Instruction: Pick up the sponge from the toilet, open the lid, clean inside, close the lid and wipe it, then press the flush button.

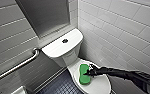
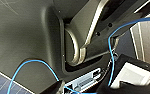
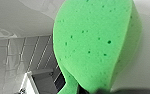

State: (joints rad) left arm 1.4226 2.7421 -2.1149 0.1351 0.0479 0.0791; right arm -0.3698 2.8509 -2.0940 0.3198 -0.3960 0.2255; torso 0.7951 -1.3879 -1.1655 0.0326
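Note:
The white toilet stands in the corner with its lid down. The green sponge lies flat on the lid's far half. My right gripper reaches in from the right, its dark arm stretched over the lid, and is shut on the sponge's right edge. In the right wrist view the sponge looms close and is pinched at its edge. The flush button sits in the middle of the flat tank top. My left gripper stands open, and the left wrist view holds no task object.
A metal grab bar runs along the tiled wall on the left. A tiled wall stands close to the toilet's right side. Dark small-tiled floor lies left of the bowl. A dark recess sits above the tank.

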